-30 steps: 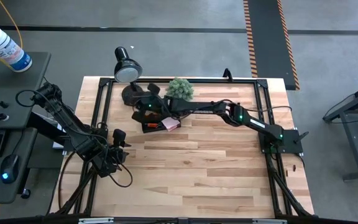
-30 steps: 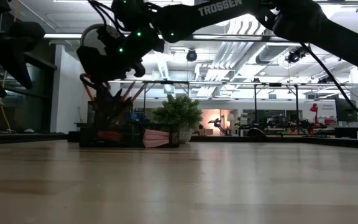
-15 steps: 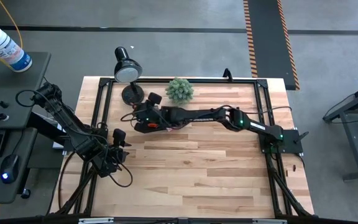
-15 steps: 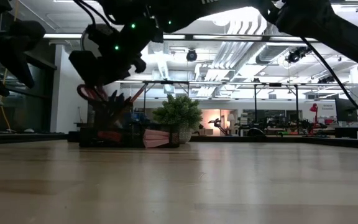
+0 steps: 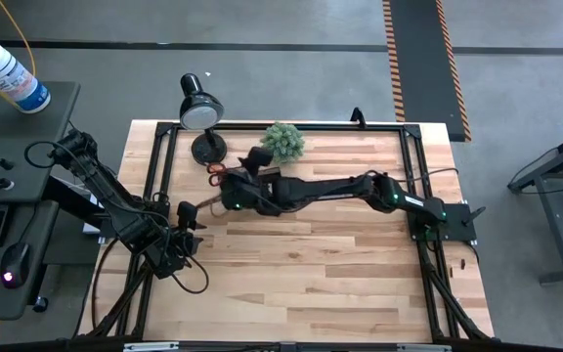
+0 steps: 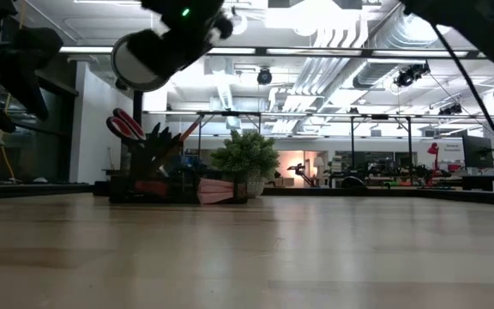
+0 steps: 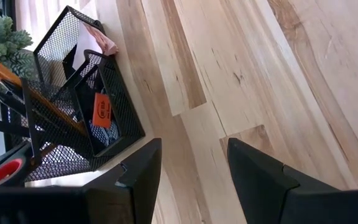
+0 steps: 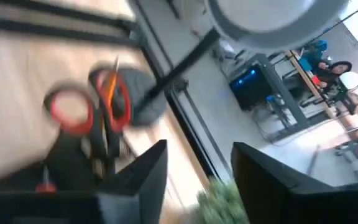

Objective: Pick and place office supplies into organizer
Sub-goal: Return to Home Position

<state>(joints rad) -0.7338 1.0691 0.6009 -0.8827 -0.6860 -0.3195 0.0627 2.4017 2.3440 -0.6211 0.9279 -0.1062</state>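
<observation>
High view: right tool (image 8: 197,163), spread and empty, hovers above organizer (image 7: 114,93); left tool (image 5: 188,216) spread near table (image 5: 311,284) left edge.

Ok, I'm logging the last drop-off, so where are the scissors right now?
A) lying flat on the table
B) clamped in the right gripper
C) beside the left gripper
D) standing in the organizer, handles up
D: in the low view the scissors stand handles-up in the organizer, the right gripper above it is open and empty, and the left gripper waits at the table's left.
</observation>
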